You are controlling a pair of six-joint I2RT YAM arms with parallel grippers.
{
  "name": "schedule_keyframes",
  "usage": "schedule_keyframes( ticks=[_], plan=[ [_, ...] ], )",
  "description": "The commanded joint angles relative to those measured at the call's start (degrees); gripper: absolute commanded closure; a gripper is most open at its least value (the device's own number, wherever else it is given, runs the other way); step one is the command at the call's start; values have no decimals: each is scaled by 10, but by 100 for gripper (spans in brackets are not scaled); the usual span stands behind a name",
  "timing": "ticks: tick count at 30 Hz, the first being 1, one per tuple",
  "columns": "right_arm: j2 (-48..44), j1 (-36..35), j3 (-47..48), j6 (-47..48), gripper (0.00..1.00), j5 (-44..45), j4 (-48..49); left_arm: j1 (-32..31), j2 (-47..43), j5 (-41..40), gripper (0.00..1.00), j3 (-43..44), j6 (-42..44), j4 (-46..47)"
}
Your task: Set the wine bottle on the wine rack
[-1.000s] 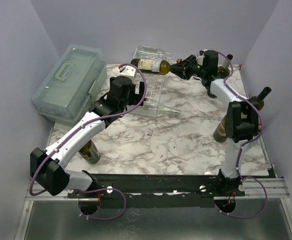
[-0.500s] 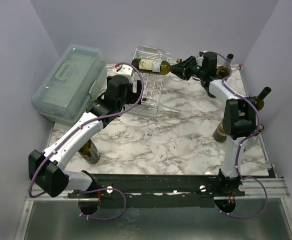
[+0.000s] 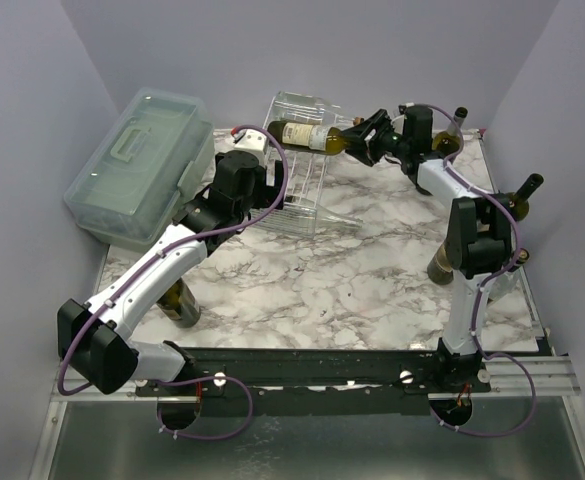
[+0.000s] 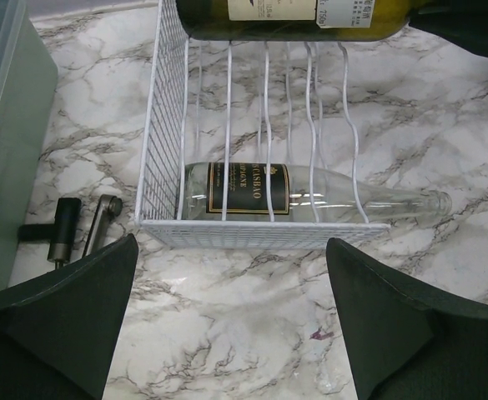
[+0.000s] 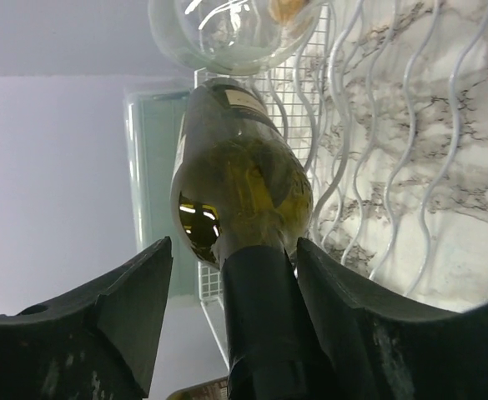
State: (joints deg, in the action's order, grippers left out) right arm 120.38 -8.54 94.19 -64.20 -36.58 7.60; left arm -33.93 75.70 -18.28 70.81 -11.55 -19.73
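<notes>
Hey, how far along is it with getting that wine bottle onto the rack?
Nearly done. Done: the wine bottle lies across the top wires of the rack, above a clear bottle on the lower tier. In hand: the right pincer is open around its neck, apparently not gripping. Remaining: back that arm away. The left pincer hangs open in front of the rack.
</notes>
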Motion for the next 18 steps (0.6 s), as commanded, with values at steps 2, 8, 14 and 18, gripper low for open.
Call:
schedule_keyframes(
  ticks=[2,8,14,18],
  plan=[
    [9,-4,20,46,30,43,-42,5,-1,27,4,-5,-12,9],
    [21,-4,44,69,24,62,-75,7,5,33,4,-3,-15,9],
    [32,-4,59,79,17,77,-113,7,5,21,4,-6,-13,9],
    [37,-4,53,86,13,83,-117,6,6,32,4,-5,-15,9]
  ],
)
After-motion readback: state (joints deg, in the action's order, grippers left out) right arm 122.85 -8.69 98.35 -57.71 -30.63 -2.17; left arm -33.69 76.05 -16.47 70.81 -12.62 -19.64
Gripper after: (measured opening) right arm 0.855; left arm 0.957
